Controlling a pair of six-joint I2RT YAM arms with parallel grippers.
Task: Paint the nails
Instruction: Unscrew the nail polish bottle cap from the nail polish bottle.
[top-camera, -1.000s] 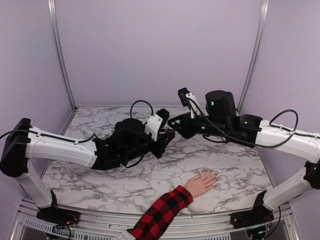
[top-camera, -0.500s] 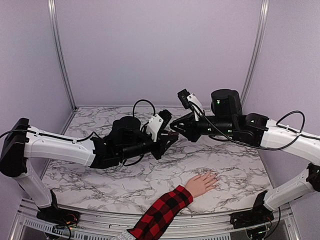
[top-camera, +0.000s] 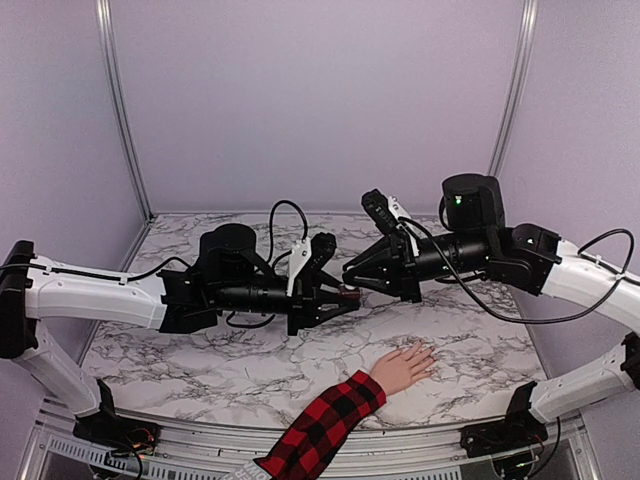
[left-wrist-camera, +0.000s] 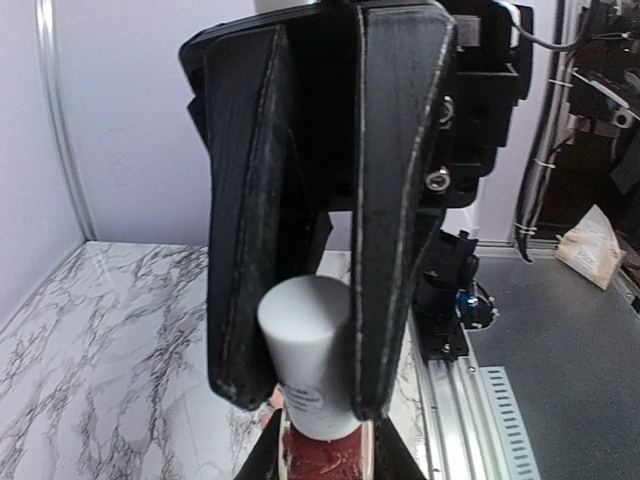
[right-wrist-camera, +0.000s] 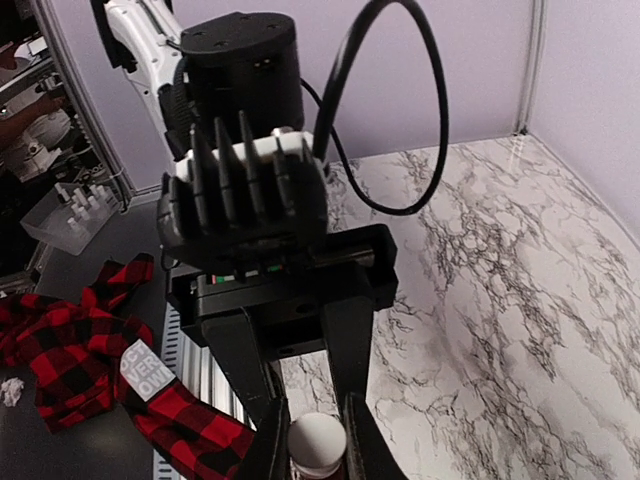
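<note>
Nails (top-camera: 431, 352): too small to resolve, on the pale hand (top-camera: 404, 366) lying near the bench's (top-camera: 200, 370) front edge.
Top view: left gripper (top-camera: 340, 297) and right gripper (top-camera: 352, 276) meet mid-bench, both clamped, apparently on one polish bottle (top-camera: 352, 292).
Left wrist view: right gripper's fingers (left-wrist-camera: 385, 250) pinch its white cap (left-wrist-camera: 305, 345).
Right wrist view: fingers (right-wrist-camera: 350, 390) flank the white cap (right-wrist-camera: 317, 438); plaid sleeve (right-wrist-camera: 90, 360) lies off the front edge.

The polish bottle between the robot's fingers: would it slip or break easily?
The polish bottle looks like shiny glass, so probably hard, and breakable if dropped. Its smooth round white cap might slip or twist in the right gripper. It is small, so likely light.
</note>
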